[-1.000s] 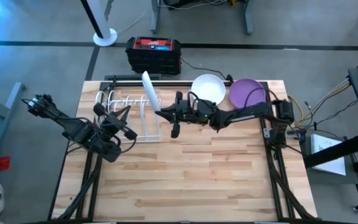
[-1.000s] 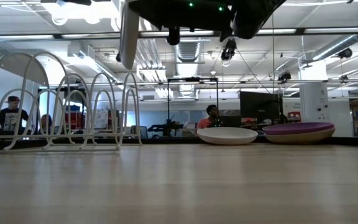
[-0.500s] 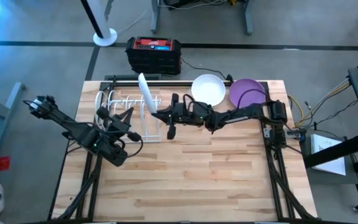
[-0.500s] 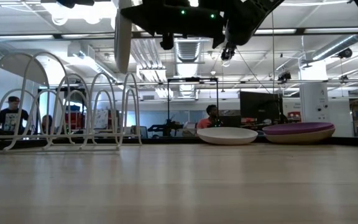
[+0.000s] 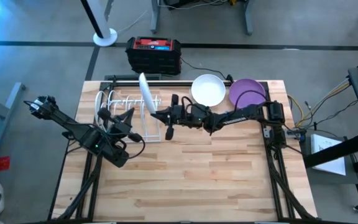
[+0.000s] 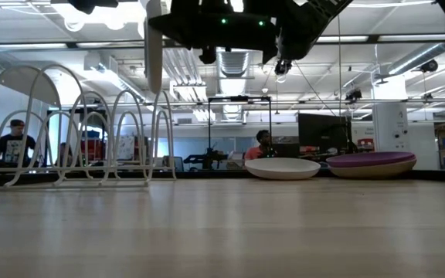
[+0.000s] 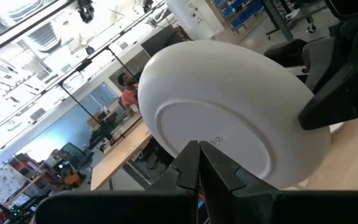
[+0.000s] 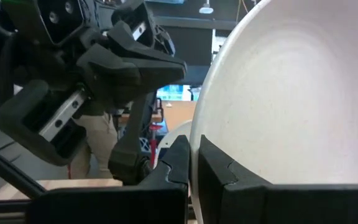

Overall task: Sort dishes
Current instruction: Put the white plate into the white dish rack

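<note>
Currently the right claw [image 5: 156, 113] is pinched narrow on the rim of a white plate [image 5: 145, 93], held on edge, upright with a slight tilt, raised above the white wire dish rack [image 5: 126, 112]. In the low view the plate [image 6: 154, 46] hangs directly over the rack's [image 6: 91, 131] near-end hoops and has not entered a slot. The right wrist view shows the plate [image 8: 291, 93] filling the space just past the fingers [image 8: 179, 162], which are closed tight on its edge.

The left claw [image 5: 127, 116] sits beside the rack, on the far side of the plate from the right claw. Its wrist view looks straight at the plate's underside [image 7: 229, 118], with its fingers [image 7: 197, 168] almost touching each other and holding nothing.

Behind the right arm, a white bowl [image 5: 208, 89] and a purple dish [image 5: 248, 92] rest flat on the desk [image 5: 185, 180], next to each other and well apart from the rack.

Step in hand, as I judge it: racking another dish. Next move calls for lining the plate's edge up with a gap between two hoops, lowering straight down, and letting go only once the plate is seated. Risk: clipping a hoop, or the plate tipping on release.
</note>
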Robot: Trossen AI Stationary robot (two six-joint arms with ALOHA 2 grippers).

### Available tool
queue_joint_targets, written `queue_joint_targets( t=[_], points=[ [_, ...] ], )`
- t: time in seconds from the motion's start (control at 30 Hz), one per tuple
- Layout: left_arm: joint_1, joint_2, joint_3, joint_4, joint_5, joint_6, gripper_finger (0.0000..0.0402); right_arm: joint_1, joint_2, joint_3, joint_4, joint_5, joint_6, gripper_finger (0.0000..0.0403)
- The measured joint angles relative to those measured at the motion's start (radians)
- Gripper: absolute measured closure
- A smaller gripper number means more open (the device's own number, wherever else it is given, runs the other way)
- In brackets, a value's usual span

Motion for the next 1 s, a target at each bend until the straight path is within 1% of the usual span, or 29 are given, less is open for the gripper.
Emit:
queue_joint_targets(
  t=[1.0],
  points=[
    [0.000,0.000,0.000,0.001,0.000,0.000,0.0401,0.001,0.002,-0.003,0.005,-0.001,-0.023,0.0403]
  ],
)
